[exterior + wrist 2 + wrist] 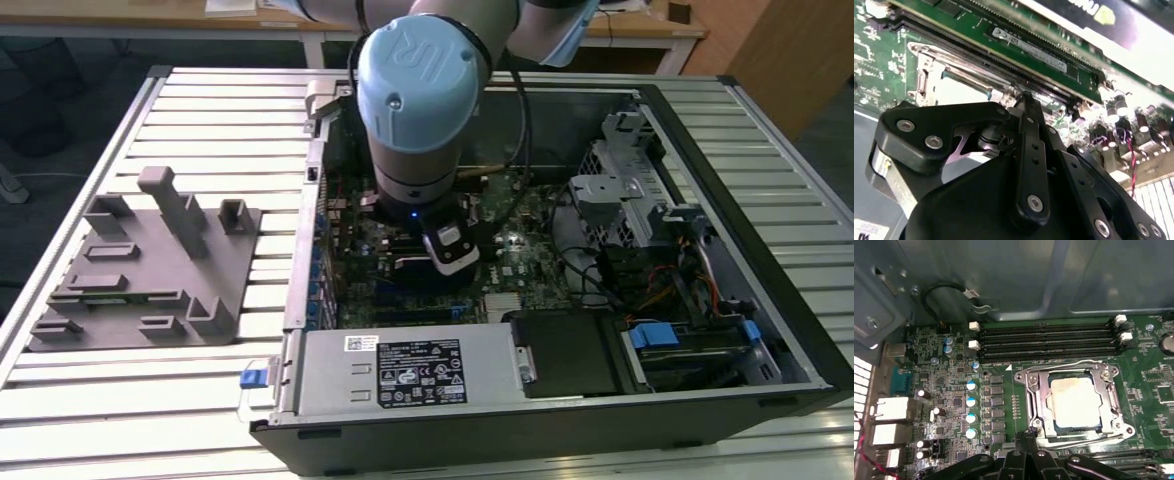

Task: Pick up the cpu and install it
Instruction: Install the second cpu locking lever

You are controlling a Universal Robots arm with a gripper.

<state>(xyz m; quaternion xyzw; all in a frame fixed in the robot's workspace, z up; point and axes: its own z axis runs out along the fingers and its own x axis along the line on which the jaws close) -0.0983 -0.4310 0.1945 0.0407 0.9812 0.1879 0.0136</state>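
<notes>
The cpu (1076, 400), a pale silvery square chip, lies flat in its socket on the green motherboard (954, 390), inside the metal socket frame (1036, 395). My gripper (1025, 436) hangs just above the board at the frame's edge, beside the cpu and not touching it. Its black fingers are shut together with nothing between them. In the second wrist view the gripper (1023, 97) tapers to a point over the same frame (921, 75). In the exterior view the arm's wrist (414, 130) reaches down into the open computer case (747, 250) and covers the socket.
Empty memory slots (1046, 342) run along the far side of the socket, and a black cable (949, 290) loops off the case wall. A grey tray with upright posts (147, 270) lies on the slatted table at the exterior view's left. The power supply (400, 370) and drive cage (627, 190) crowd the case.
</notes>
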